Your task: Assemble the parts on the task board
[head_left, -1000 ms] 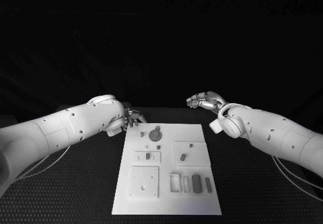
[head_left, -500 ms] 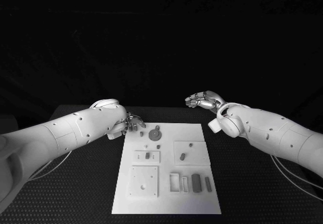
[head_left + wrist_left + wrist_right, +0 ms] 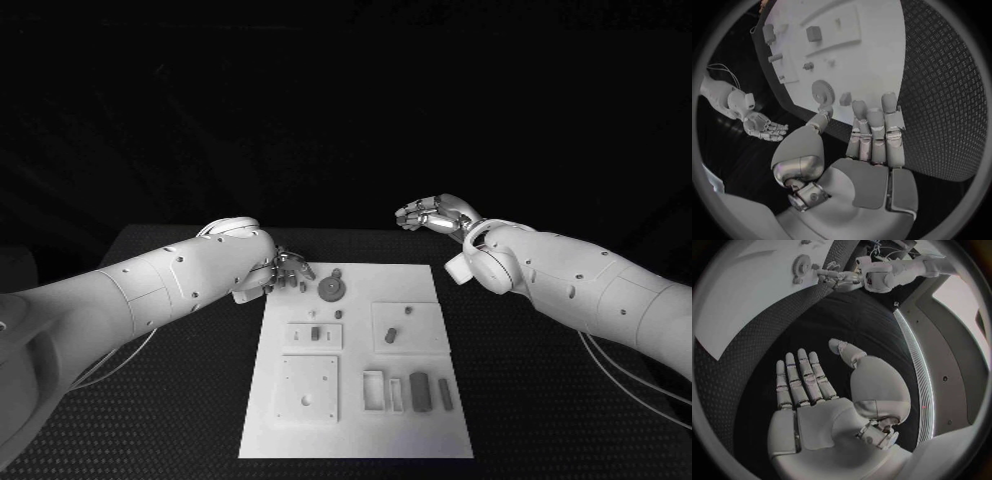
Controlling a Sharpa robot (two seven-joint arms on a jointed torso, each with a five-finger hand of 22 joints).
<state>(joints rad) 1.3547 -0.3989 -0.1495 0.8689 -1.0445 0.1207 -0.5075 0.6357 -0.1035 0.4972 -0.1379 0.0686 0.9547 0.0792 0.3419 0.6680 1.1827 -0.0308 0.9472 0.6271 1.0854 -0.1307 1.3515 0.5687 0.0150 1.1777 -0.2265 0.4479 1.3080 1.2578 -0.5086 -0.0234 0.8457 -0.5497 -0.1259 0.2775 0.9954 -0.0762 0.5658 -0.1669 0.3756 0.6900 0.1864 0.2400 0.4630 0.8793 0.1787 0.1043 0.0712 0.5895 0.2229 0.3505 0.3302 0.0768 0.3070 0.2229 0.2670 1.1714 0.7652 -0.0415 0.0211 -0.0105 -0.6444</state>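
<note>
Left hand (image 3: 286, 268) at the task board (image 3: 361, 400) corner (fingers apart, nothing held).

a black table (image 3: 173, 400) with a dimpled mat surface, unlit darkness beyond its far edge

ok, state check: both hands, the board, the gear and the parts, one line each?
left hand: empty, fingers apart, at the board's far left corner beside the gear.
right hand: empty, fingers spread, just beyond the black table's far edge, off the board.
task board: flat on the table.
gear: lying flat on the board, not held.
small parts: lying on the board, untouched.
black table: bears the board.
</note>
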